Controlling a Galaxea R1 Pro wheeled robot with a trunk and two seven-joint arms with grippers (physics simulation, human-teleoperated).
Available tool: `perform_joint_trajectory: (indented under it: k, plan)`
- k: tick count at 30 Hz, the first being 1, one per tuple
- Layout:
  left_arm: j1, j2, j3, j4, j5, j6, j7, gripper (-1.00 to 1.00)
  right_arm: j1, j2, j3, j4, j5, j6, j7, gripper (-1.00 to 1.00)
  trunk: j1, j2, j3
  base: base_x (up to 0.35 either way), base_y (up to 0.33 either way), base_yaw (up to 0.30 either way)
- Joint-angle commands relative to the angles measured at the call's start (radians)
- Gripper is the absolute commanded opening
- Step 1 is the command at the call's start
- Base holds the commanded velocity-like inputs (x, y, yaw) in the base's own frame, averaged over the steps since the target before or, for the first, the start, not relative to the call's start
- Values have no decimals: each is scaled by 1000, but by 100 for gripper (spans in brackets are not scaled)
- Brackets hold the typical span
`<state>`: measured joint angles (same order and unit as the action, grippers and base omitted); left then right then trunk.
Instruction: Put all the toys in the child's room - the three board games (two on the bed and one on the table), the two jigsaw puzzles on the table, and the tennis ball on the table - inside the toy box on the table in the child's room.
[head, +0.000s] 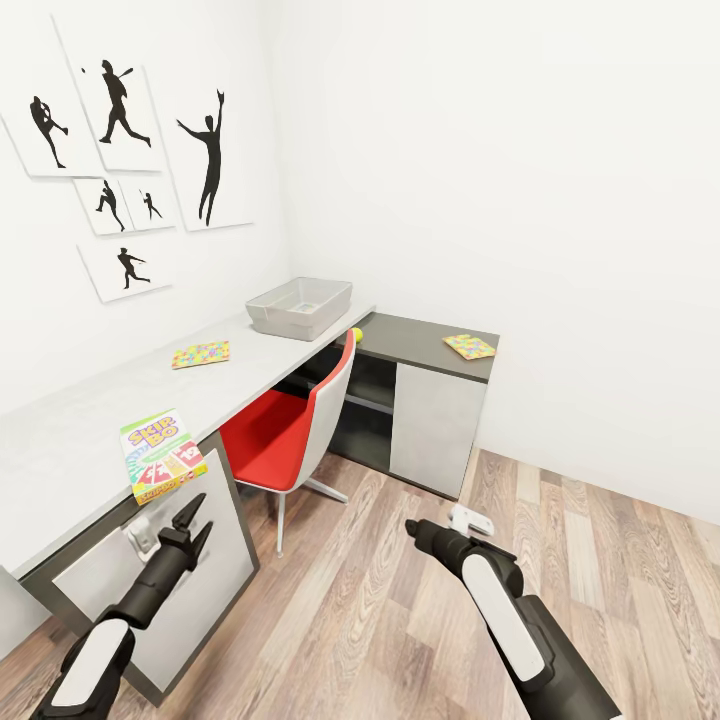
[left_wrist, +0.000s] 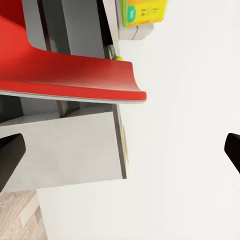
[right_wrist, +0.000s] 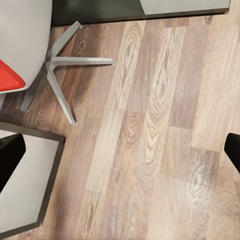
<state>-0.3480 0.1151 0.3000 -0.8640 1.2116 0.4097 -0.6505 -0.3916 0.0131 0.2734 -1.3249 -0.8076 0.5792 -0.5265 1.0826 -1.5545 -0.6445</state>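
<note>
Left gripper (head: 192, 522) hangs wide, empty, just below the SKIP-BO box (head: 161, 455) on the table (head: 70, 425). Right gripper (head: 452, 522) spread, empty. Toy box (head: 299, 306) holds nothing visible.

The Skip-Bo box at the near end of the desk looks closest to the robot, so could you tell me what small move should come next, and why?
Probably raise the left tool and bring it forward over the Skip-Bo box. The tool hangs open and empty below the desk edge, just in front of the box, which lies flat. The gray tray sits farther along the desk.
</note>
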Motion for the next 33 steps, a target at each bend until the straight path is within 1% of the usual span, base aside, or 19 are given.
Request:
perform_joint_trajectory:
  k: [1,6,10,14,19,20,22,24,27,33]
  plan:
    - [-2,1,1,0,7,9,1,100,-1,0,1,0,-9,1,-10,100,0,0,-1,0,0,0]
    - [-6,10,5,-2,7,19,7,100,-1,-1,1,1,-9,1,-9,100,0,0,-1,0,0,0]
    - [-7,26,4,-3,15,34,6,100,-1,0,3,1,-9,1,-9,100,0,0,-1,0,0,0]
    - [-8,30,5,-1,16,72,10,100,-1,0,19,3,-8,0,-9,100,0,0,-1,0,0,0]
    - [-8,30,9,-1,17,76,43,100,-1,1,26,4,-8,-1,-9,100,0,0,-1,0,0,0]
    - [-8,29,13,0,17,74,51,100,-1,1,26,4,-8,-1,-9,100,0,0,-1,0,0,0]
    - [-8,29,33,0,18,65,59,100,-1,1,27,4,-8,-1,-9,100,0,0,-1,0,0,0]
    - [-8,28,54,0,18,62,62,100,-1,1,27,5,-8,-1,-9,100,0,0,-1,0,0,0]
    - [-8,27,75,0,18,61,63,100,-1,1,27,5,-8,-1,-9,100,0,0,-1,0,0,0]
    - [-8,23,83,0,18,56,60,100,-1,1,28,6,-8,-1,-9,100,0,0,-1,0,0,0]
